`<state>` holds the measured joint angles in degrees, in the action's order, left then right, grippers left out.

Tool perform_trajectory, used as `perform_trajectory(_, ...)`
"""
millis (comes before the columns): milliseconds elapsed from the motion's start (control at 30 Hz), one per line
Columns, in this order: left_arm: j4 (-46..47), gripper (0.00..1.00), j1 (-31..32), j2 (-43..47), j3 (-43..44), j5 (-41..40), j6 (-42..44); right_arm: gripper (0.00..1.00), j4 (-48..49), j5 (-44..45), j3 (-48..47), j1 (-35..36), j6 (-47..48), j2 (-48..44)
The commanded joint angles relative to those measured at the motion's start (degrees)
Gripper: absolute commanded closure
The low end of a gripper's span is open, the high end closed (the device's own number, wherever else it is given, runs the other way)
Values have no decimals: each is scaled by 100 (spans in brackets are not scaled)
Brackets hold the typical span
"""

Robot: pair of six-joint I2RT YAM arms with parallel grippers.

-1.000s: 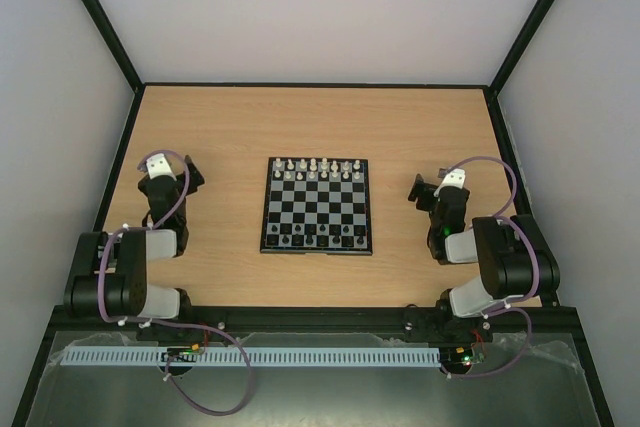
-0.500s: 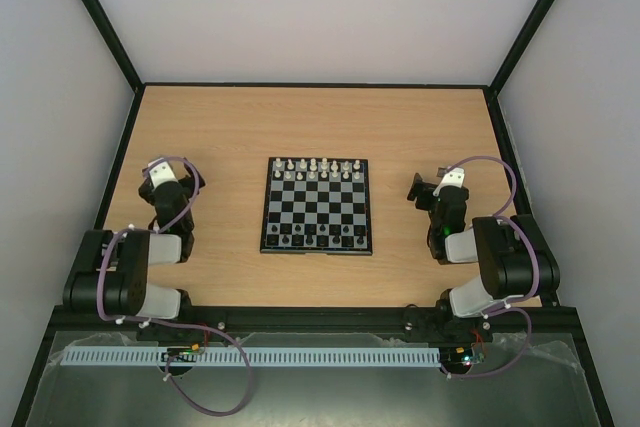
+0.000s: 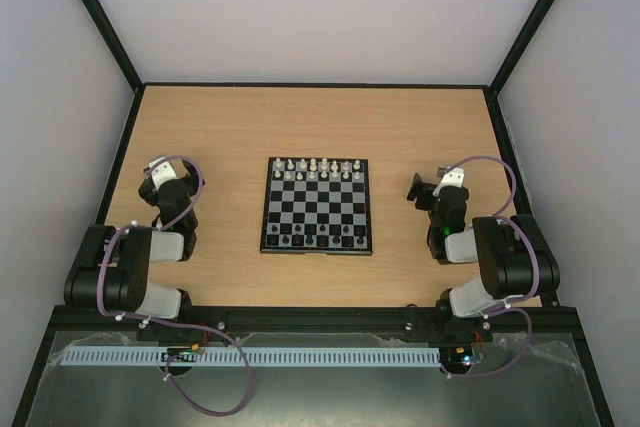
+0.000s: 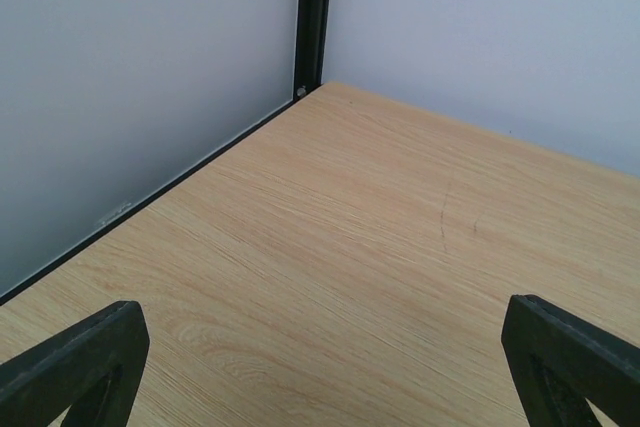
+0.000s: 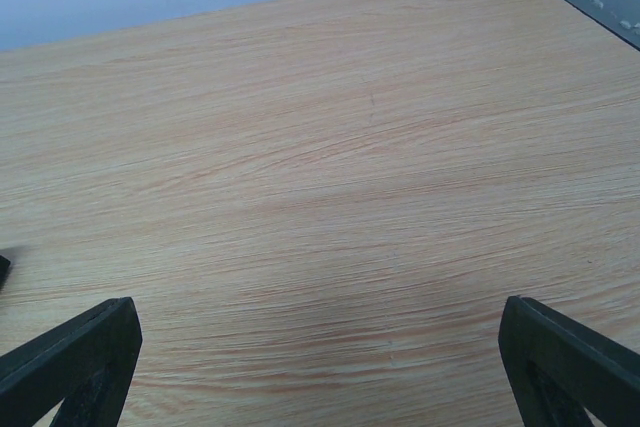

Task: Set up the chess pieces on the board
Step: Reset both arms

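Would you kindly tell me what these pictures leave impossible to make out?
- Top view: the chess pieces are too small to tell which figure stands on which square of the board.
- Left wrist view: the board lies outside the frame; the open left gripper shows only table wood.
- Right wrist view: likewise for the open right gripper; a dark sliver at the left edge is cut off.

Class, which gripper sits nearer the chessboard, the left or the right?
Right. The right gripper hangs just off the right edge of the board; the left gripper sits farther out on its left.
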<state>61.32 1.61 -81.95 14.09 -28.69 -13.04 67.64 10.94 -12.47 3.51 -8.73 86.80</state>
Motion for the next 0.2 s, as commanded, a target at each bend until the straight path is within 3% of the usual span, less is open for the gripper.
perform_trajectory(0, 215, 0, 24, -24, 92, -121, 34, 1, 276, 33, -98, -14, 90, 12)
perform_trajectory(167, 217, 1, 24, -28, 94, -133, 30, 1, 276, 35, -100, -17, 91, 12)
